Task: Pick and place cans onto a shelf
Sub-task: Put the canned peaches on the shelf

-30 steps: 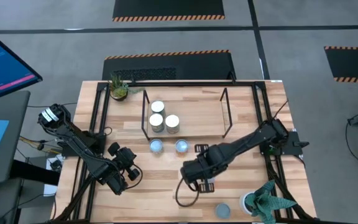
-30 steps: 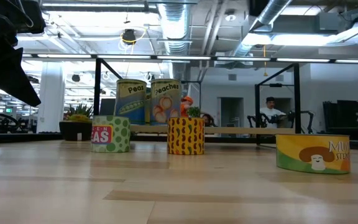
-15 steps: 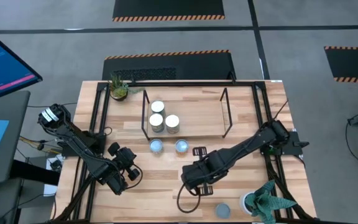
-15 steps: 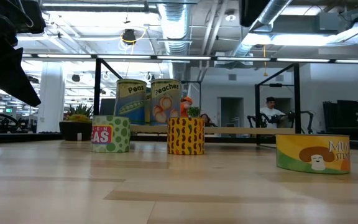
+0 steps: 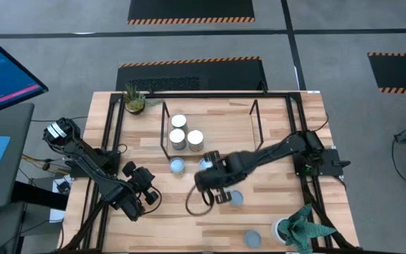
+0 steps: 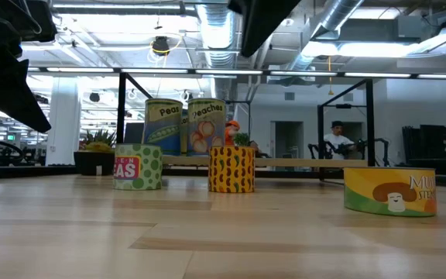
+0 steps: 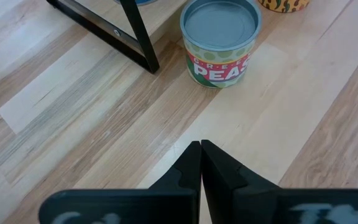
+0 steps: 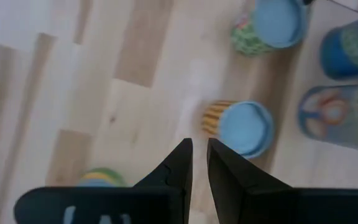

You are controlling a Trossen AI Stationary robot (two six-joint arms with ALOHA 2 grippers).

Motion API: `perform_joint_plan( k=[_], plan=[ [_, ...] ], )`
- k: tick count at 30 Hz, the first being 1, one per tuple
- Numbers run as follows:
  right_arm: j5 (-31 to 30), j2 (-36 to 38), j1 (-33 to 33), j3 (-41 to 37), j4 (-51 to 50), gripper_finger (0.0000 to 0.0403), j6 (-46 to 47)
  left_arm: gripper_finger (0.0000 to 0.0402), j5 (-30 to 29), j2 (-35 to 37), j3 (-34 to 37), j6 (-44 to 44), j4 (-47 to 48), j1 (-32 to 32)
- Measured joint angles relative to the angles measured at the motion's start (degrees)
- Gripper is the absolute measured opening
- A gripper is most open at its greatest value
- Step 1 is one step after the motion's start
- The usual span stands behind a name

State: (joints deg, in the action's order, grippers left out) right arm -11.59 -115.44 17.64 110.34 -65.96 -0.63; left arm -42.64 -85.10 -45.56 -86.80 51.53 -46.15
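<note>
The shelf point(image 5: 210, 130) stands at the table's far middle with three cans on its board point(image 5: 179, 121) point(image 5: 177, 138) point(image 5: 195, 140). In front of it stand a green peas can point(image 5: 177, 166) point(image 7: 221, 46) and a yellow striped can point(image 8: 244, 127) point(image 6: 231, 169). Another can point(image 5: 236, 199) stands mid-table, and one more point(image 5: 251, 238) sits near the front edge. My right gripper point(image 5: 208, 181) point(image 8: 197, 155) hovers above the table just short of the yellow can, fingers a narrow gap apart, with nothing between them. My left gripper point(image 5: 143, 199) point(image 7: 201, 152) waits shut at front left.
A black frame point(image 5: 115, 120) edges the table. Potted plants stand at the far left corner point(image 5: 134, 100) and the near right corner point(image 5: 300, 227). A shelf leg point(image 7: 135, 37) stands beside the peas can. Bare wood lies at the front middle point(image 5: 182, 229).
My right gripper has swung toward the table's left and a little toward the shelf, rolling about its own axis as it went, and now hangs by the yellow can. The mid-table can that it covered now shows. No can has moved.
</note>
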Motion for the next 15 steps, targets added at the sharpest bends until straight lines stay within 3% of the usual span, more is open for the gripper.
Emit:
perform_joint_plan(
  k=[9, 15],
  plan=[
    [2.3, -0.1, -8.0, 0.0, 6.7, 0.0074, -10.0, 0.0, -3.7, 0.0, 0.0, 1.7, 0.0, 0.0],
    [6.9, -0.3, -12.6, -5.1, 15.1, 0.0074, -10.0, 0.0, -4.6, 0.0, 0.0, 2.1, 0.1, 0.0]
  ],
)
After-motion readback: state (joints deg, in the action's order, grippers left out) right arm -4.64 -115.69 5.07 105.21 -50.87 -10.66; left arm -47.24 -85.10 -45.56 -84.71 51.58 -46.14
